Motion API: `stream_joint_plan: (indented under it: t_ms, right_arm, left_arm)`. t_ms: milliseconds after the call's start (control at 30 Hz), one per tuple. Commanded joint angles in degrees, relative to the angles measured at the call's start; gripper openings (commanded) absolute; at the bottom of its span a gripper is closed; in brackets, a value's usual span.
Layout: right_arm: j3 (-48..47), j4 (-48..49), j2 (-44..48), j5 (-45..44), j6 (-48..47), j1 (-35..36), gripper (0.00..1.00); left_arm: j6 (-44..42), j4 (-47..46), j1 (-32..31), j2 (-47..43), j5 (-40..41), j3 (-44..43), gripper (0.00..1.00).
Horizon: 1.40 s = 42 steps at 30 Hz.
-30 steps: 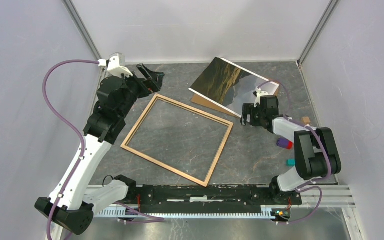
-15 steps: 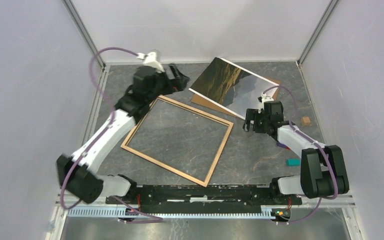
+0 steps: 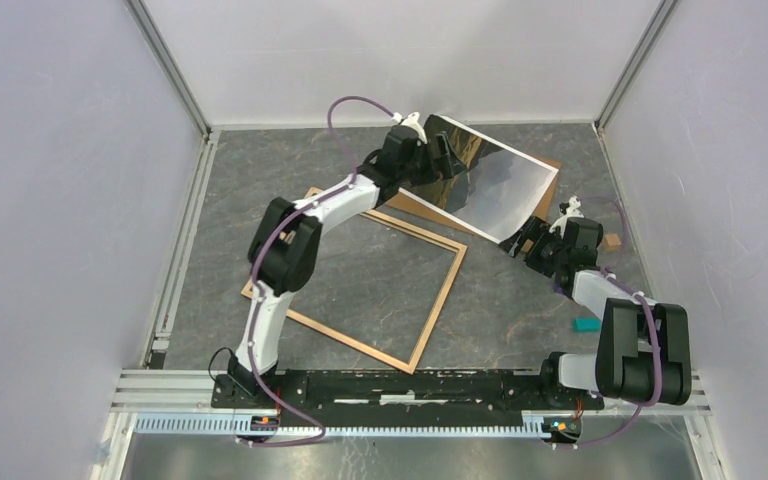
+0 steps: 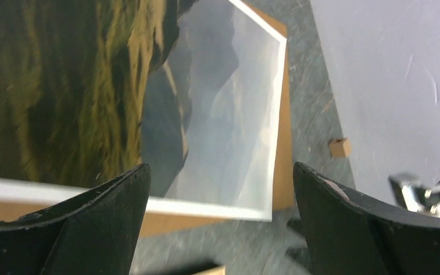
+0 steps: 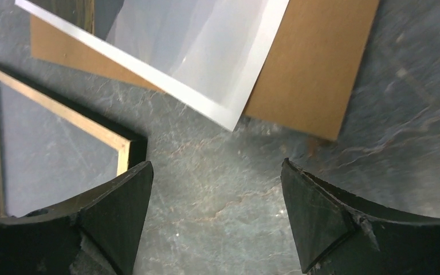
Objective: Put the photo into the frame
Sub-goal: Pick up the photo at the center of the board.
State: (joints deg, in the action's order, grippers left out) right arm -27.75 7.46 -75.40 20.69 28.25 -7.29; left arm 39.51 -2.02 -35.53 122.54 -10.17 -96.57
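Photo [image 3: 490, 185] rests on backing board [image 5: 315, 74] near table's [image 3: 260, 170] far right corner, outside frame [image 3: 440, 305] mid-table. Left gripper [image 4: 217, 172], right gripper [image 5: 217, 166] gape wide, empty. Insertion not yet begun.

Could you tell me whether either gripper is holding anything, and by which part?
Nothing is held: left gripper and right gripper stand open near the white-bordered hillside paper photo.
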Motion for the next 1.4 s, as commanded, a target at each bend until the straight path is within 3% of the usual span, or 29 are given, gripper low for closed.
stream_joint_plan:
  t_ms: [0, 167, 333, 600, 900, 1033, 1367]
  right_arm:
    - [4.6, 10.8, -0.5, 7.3, 7.7, -0.7, 0.88]
    - [10.6, 21.4, -1.3, 7.5, 15.6, -3.0, 0.83]
    - [10.7, 25.5, -3.7, 7.3, 18.5, -3.6, 0.79]
    - [9.3, 25.7, -7.6, 6.1, 22.2, -3.7, 0.73]
    - [10.8, 36.5, -11.8, 6.3, 29.9, -3.7, 0.71]
    - [10.8, 44.7, -13.9, 8.9, 34.9, -3.5, 0.63]
    - [8.1, 48.2, -16.9, 9.4, 37.5, -3.3, 0.63]
  left_arm:
    - [7.8, -4.3, -0.4, 9.6, 0.4, -11.2, 0.99]
    - [15.2, -2.1, -0.3, 19.4, 1.6, -20.5, 0.98]
    - [20.4, -0.3, -0.5, 22.7, 3.9, -20.8, 0.97]
    - [22.4, 5.2, -0.7, 22.0, 5.2, -17.1, 0.97]
    - [22.7, 5.0, -0.7, 21.4, 4.2, -15.1, 0.97]
    - [22.7, 5.0, -0.6, 21.4, 3.6, -15.1, 0.98]
    - [22.2, 5.3, -0.6, 21.3, 3.4, -15.1, 0.99]
